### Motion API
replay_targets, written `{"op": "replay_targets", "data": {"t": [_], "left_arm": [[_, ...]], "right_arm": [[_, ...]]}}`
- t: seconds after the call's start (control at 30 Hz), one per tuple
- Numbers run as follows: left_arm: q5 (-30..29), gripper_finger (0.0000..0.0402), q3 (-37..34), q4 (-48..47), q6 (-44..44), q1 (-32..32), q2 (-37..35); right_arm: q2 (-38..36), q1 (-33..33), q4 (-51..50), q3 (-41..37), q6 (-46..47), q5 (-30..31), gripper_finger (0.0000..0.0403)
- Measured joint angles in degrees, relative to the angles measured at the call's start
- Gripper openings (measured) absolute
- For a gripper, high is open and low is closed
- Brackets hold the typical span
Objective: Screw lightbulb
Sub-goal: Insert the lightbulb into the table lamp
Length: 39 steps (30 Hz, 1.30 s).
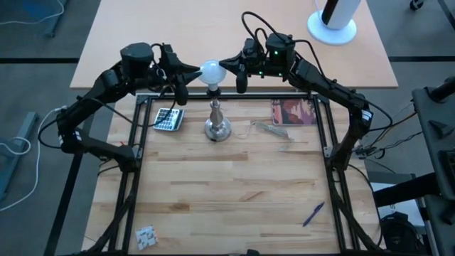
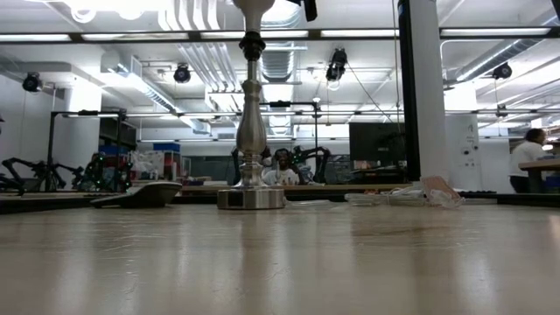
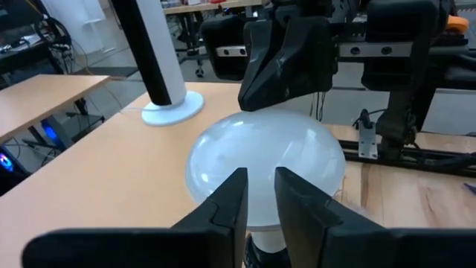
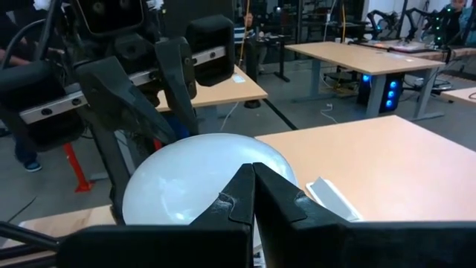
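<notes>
The white frosted lightbulb point(image 1: 210, 71) sits upright on top of the silver stand point(image 1: 217, 121), which rests by its round foot on the wooden table. Its screw base is hidden. My left gripper point(image 1: 193, 72) comes level from the table's left, with a narrow gap between its fingers point(image 3: 261, 195) at the glass. My right gripper point(image 1: 226, 63) comes level from the right, shut point(image 4: 253, 182), against the opposite side. The low view shows the stand and only the bulb's lower part. My left gripper lays its two fingertips point(image 3: 236, 195) against the left side of the bulb's glass dome point(image 3: 223, 167), coming level from the table's left. The glass is not between the fingers. My right gripper presses its shut fingertips point(image 4: 242, 195) on the dome's right side point(image 4: 201, 175), coming level from the right.
A calculator point(image 1: 168, 118) lies left of the stand. A reddish card point(image 1: 293, 112) and a clear wrapper point(image 1: 266, 129) lie to its right. A blue pen point(image 1: 313, 213) and a small white piece point(image 1: 146, 237) lie near the front. A white cylinder on a round base point(image 1: 332, 21) stands far right.
</notes>
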Motion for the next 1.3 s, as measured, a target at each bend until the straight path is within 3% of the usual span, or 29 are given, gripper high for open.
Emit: {"op": "replay_targets", "data": {"t": [0.63,1.0,1.3], "left_arm": [[-1.2,0.0053,-0.4,3.4,0.0,1.4,1.5],[0.1,0.0057,-0.5,2.9,-4.6,1.3,-1.3],[2.3,0.0042,-0.5,1.7,-2.9,1.5,-1.0]], "right_arm": [[0.0,1.0,0.0,0.3,0.7,-1.4,0.0000],[0.0,-1.7,-1.5,3.3,0.4,0.0,0.0000],[1.2,-2.0,-1.6,2.7,-0.7,0.0,0.0000]]}}
